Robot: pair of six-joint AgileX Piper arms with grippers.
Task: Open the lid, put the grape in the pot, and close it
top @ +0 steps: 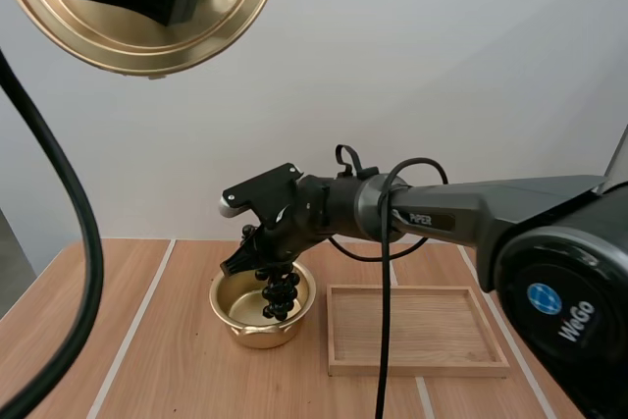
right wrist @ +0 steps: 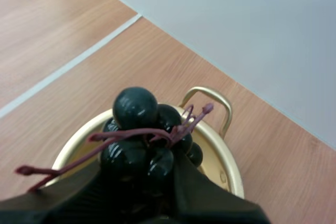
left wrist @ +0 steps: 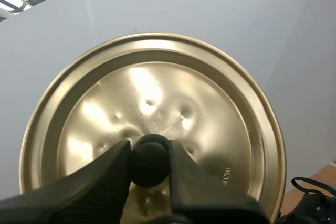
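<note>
In the upper left of the high view, the left end effector (left wrist: 149,153) is clamped on the black knob (left wrist: 148,165) of the golden lid (top: 231,2), which it holds well above the table (top: 167,360). Lower centre, the right end effector (right wrist: 140,177) is clamped on the bunch of grapes (right wrist: 136,108), which hangs at the mouth of the open pot (top: 257,334), just left of the wooden tray (top: 417,329).
</note>
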